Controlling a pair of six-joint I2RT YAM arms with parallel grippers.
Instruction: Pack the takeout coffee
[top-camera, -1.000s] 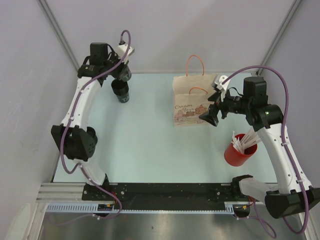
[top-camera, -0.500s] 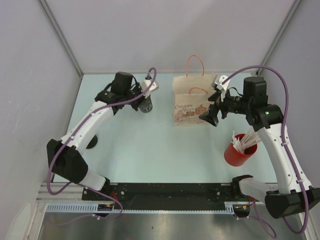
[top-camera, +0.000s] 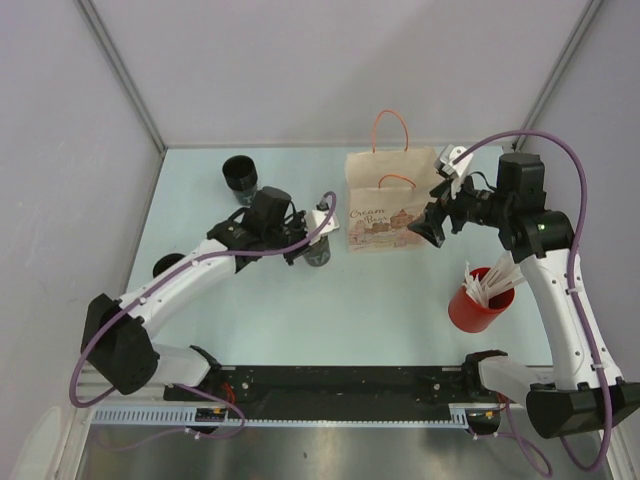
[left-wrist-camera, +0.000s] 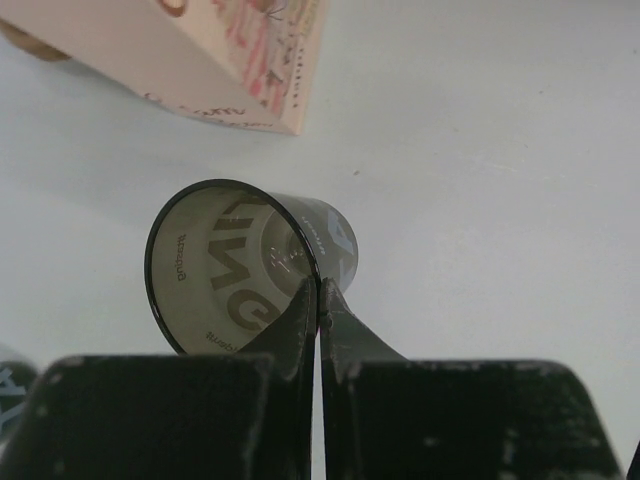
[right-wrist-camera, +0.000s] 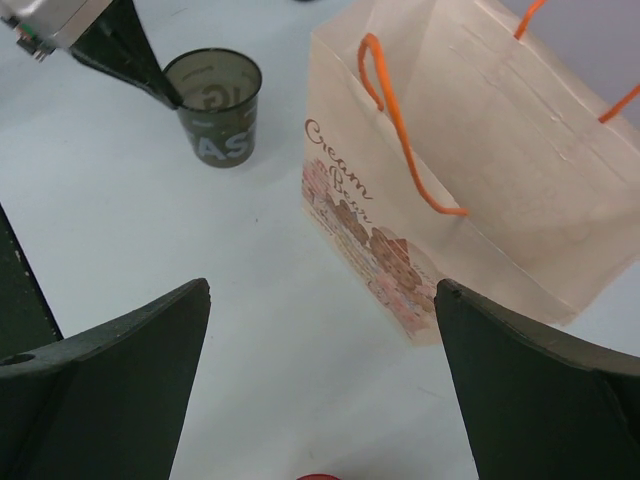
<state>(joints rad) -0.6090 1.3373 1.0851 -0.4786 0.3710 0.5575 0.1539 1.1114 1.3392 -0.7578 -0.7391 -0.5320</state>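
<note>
Mostly cut off: paper bag (left-wrist-camera: 235, 60); left tool (left-wrist-camera: 318, 287) pinches cup (left-wrist-camera: 215, 270) rim.

One cup (top-camera: 317, 252) is held up just left of the paper bag (top-camera: 385, 205) on the tabletop (top-camera: 300, 310). A second cup (top-camera: 240, 178) is set behind it, farther left. A holder of sticks (top-camera: 480, 300) is placed before the bag, to its right.

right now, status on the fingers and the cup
Left fingers shut on dark cup rim, cup beside paper bag. Right fingers open, near bag. Nothing between cup and bag.
</note>
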